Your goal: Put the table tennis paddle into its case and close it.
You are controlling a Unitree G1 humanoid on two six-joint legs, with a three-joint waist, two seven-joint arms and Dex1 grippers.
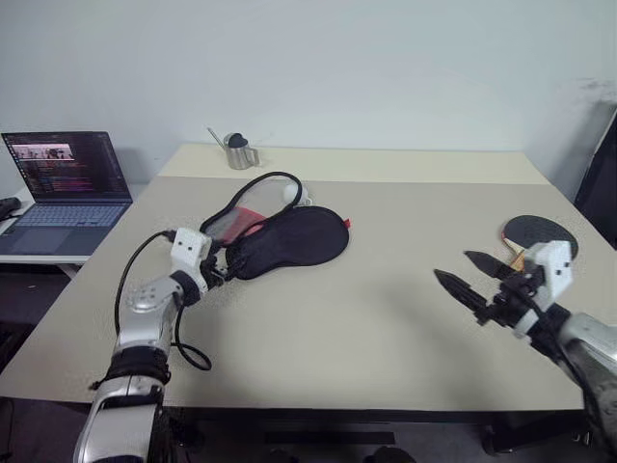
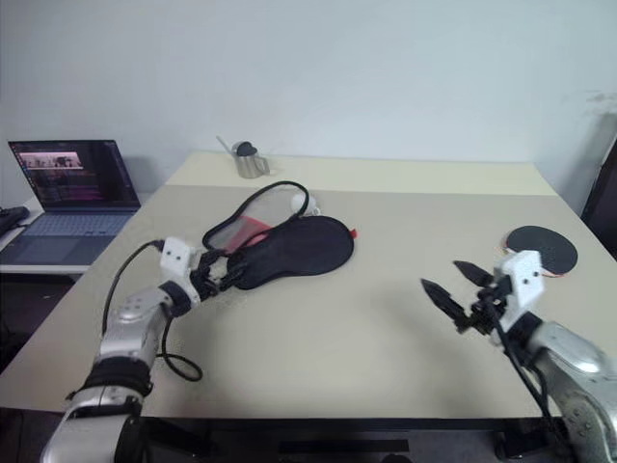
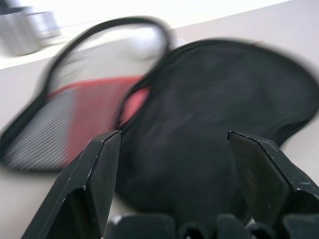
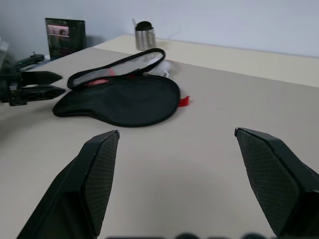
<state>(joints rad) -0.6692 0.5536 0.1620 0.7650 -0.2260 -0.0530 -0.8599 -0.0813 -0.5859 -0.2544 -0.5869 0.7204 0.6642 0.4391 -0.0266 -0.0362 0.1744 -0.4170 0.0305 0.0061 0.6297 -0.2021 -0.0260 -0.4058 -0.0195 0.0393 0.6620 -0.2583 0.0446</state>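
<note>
head pair: high, facing down | wrists: low, near (both share the case)

One case, one paddle, one metal jug, one laptop, one table.

surface: beige table | on it: open case; paddle at right edge; metal cup at back
</note>
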